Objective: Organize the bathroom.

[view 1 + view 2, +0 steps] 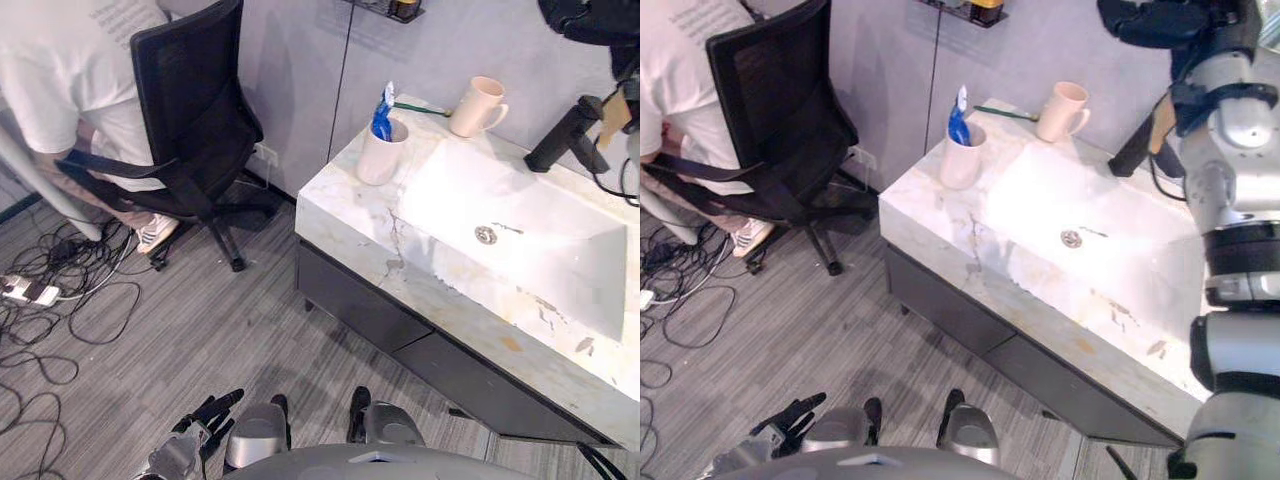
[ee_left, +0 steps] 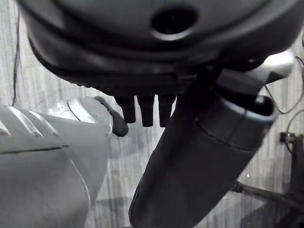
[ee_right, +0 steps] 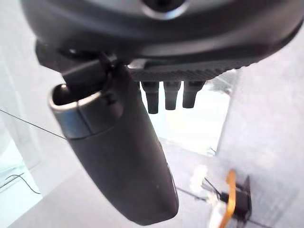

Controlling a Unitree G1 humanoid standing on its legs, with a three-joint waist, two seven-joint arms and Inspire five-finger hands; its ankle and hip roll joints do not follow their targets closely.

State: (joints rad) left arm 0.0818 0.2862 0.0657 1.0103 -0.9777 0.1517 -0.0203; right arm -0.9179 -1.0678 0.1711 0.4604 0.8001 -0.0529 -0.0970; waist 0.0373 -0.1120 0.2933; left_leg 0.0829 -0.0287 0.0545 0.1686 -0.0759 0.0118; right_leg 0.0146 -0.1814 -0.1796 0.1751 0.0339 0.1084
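Two cups and a toothbrush are seen at the back of the tabletop, a marble vanity with a sink. The white cup stands upright near the back-left corner with a blue toothpaste tube sticking up out of it. The beige mug stands upright further along the back edge, handle toward the black faucet. The green toothbrush lies flat between cup and mug, long axis running along the back edge, one end by the tube, the other just beside the mug.

The right robot hand is raised high above the far end of the sink, near the faucet; fingers read as straight and relaxed in the right wrist view, nothing held. The left robot hand hangs low beside the body over the floor, fingers spread and loose, empty, well apart from the tabletop.

The right robot hand is judged clearly nearer. The toothbrush lies to its left and below, past the mug, so a reach down and leftward is likely called for, with the grasp set across the handle's long axis. The mug stands close to the near end and could be knocked. No item looks sorted yet.

A seated person and an office chair are at the far left.
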